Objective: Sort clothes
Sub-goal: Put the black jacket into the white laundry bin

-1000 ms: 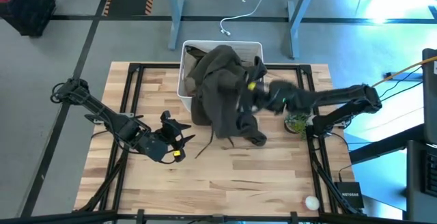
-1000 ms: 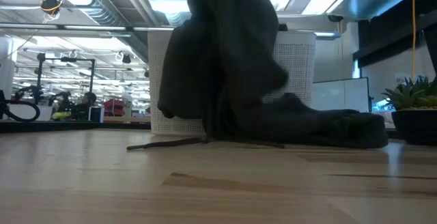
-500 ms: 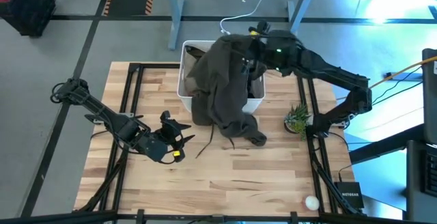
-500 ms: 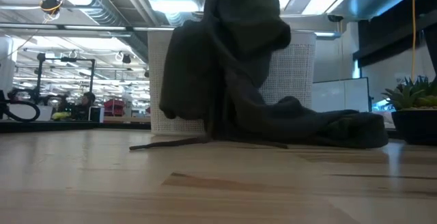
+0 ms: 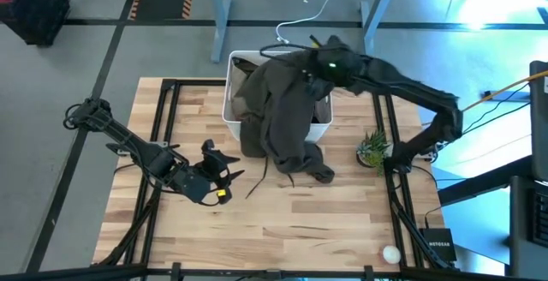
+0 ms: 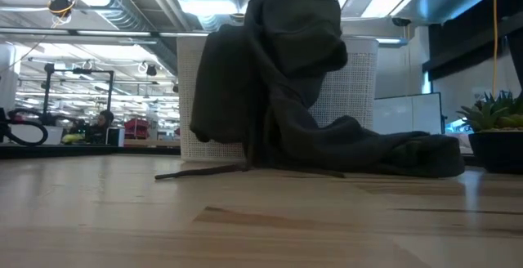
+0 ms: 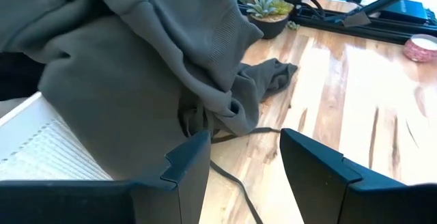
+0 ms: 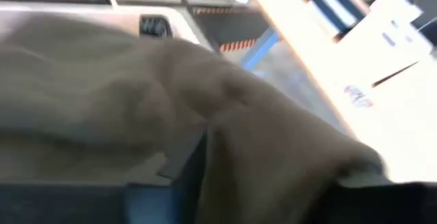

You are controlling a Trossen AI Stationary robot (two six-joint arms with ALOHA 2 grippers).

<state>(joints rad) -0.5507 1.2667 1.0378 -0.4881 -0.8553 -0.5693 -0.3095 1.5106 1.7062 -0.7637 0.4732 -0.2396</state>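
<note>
Tabletop (image 5: 282, 221): wooden, dark-framed, carrying a white bin (image 5: 234, 114) at its far edge and a small plant (image 5: 373, 151) to the right.
High view: olive-grey garment (image 5: 278, 114) is draping over the bin's front wall and spilling onto the tabletop; right claw (image 5: 315, 62) is hanging above the bin at the garment's top, its grip hidden by cloth; left claw (image 5: 224, 168) is hovering near the front left, released.
Low view: garment (image 6: 282, 96) is hanging down before the bin (image 6: 359, 80), its tail lying on the wood.
Left wrist view: fingers (image 7: 311, 173) are standing apart, facing the garment (image 7: 136, 67).
Right wrist view: cloth is covering the left and lower part of the frame; cannot tell the grip.
</note>
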